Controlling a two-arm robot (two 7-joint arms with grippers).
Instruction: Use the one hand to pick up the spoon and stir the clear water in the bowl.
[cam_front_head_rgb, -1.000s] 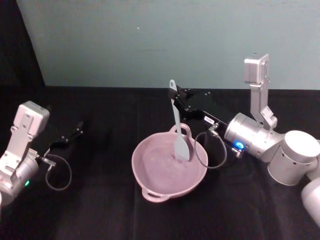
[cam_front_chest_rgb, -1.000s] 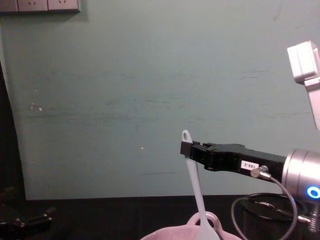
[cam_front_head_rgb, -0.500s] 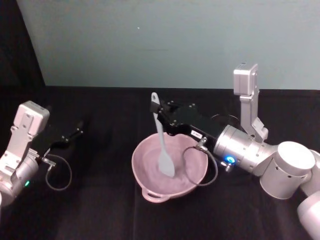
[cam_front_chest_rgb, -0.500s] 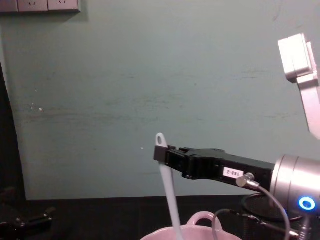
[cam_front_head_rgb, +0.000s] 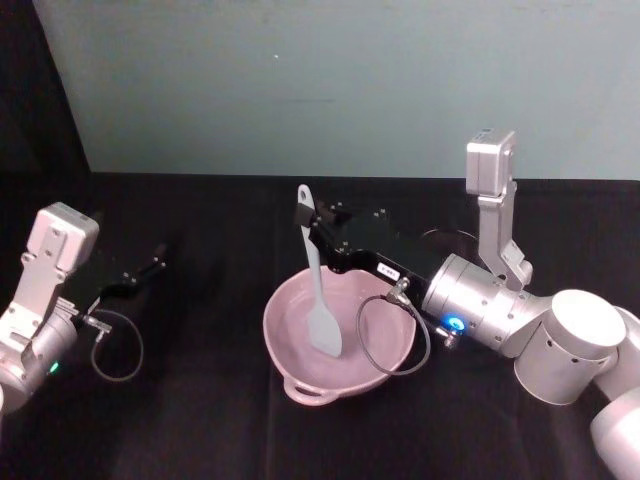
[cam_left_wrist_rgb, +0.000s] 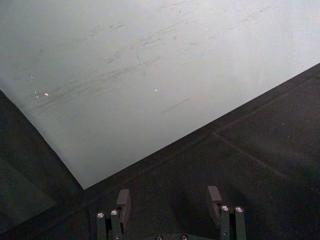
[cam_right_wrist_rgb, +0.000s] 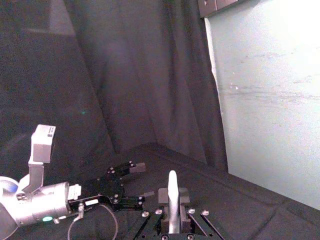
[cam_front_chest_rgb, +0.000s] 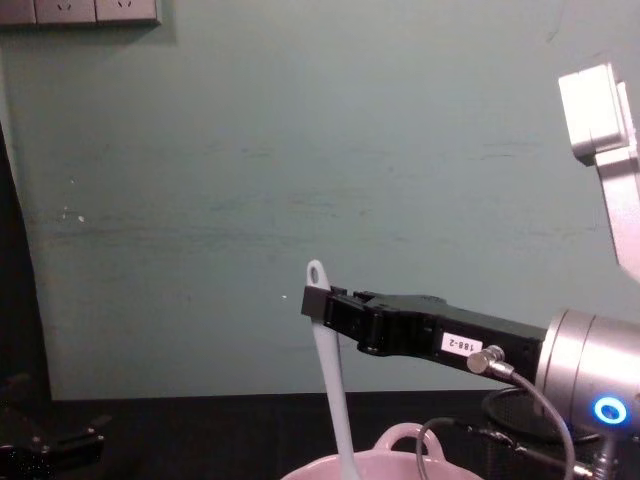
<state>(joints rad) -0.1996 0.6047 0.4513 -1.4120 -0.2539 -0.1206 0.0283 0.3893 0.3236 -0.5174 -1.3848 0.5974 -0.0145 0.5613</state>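
Fingers (cam_front_head_rgb: 312, 228) on my right hand (cam_front_head_rgb: 308, 222) are clamped tight on the upper part of the spoon (cam_front_head_rgb: 318, 290) handle, just below the hole at its end, so the grab part of the job is clearly sorted. From the chest cam the hand (cam_front_chest_rgb: 322, 306) sticks out sideways over the bowl (cam_front_chest_rgb: 405, 462) with the spoon (cam_front_chest_rgb: 328, 375) hanging nearly straight down from it, top leaning a touch toward the left arm's side. On the right wrist cam I can see the white handle (cam_right_wrist_rgb: 172, 200) pinched between the pads.

Landmark-wise, everything's about the bowl (cam_front_head_rgb: 290, 345): the blade is down inside it, roughly mid-bowl, maybe a bit toward the back rim where the hand reaches in. Can't honestly tell whether the blade tip is touching the bottom or just dipped, and the water's clear enough that I can't make out any swirl either.

So my read: pickup done, spoon in the water, we're in the stirring bit. What's left is just lifting the spoon out and letting it go over the black mesh holder to the right.

Left gripper (cam_front_head_rgb: 140, 272) is parked well off to the bowl's left, fingers (cam_left_wrist_rgb: 123, 200) spread apart with nothing between them. It's not part of this one.
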